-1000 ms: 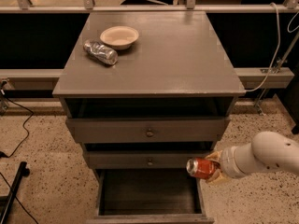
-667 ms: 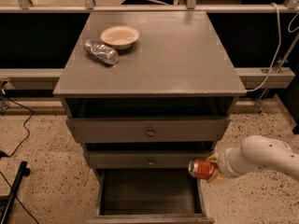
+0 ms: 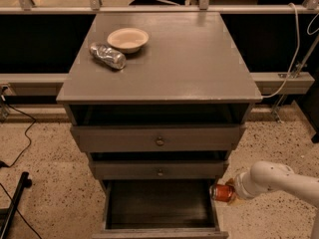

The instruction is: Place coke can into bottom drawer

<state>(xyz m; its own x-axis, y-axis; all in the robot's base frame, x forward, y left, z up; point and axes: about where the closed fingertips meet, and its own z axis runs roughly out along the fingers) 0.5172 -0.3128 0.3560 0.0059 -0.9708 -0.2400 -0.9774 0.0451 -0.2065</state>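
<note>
The coke can (image 3: pixel 221 192) is a small red can held on its side by my gripper (image 3: pixel 230 191) at the end of my white arm, which comes in from the lower right. The gripper is shut on the can. The can hangs just over the right edge of the bottom drawer (image 3: pixel 158 204), which is pulled out and shows a dark inside with nothing visible in it. The can is above the drawer's right wall, not inside the box.
A grey-brown cabinet (image 3: pixel 164 59) carries a cream bowl (image 3: pixel 128 39) and a dented silver can (image 3: pixel 107 56) at its back left. Two knobbed drawers (image 3: pixel 159 139) sit above the open one. Cables run over the speckled floor at the left.
My arm has come down and a little to the right with the can, from beside the middle drawer to the level of the bottom drawer's right edge.
</note>
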